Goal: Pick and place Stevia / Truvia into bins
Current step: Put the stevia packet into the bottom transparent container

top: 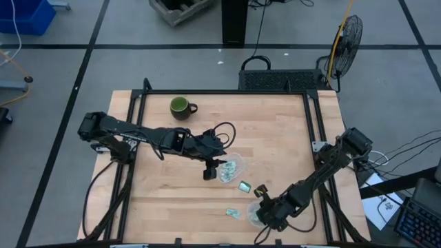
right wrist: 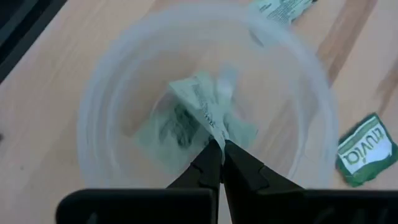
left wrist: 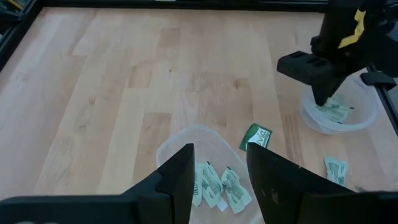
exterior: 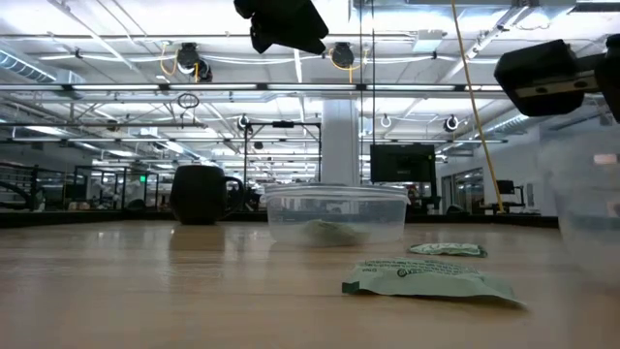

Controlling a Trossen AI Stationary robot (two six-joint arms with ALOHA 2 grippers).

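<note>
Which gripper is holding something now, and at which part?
The right gripper pinches a light green paper packet by its edge, over a clear plastic cup. The left gripper holds nothing.

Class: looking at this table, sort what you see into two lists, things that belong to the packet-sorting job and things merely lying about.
Belonging to the job:
- Truvia packets loose on the table
- clear bin under the left gripper, packets inside
- clear bin under the right gripper
- packet pinched by the right gripper
- left gripper, fingers open

Lying about:
- dark green mug
- fan beyond the table
</note>
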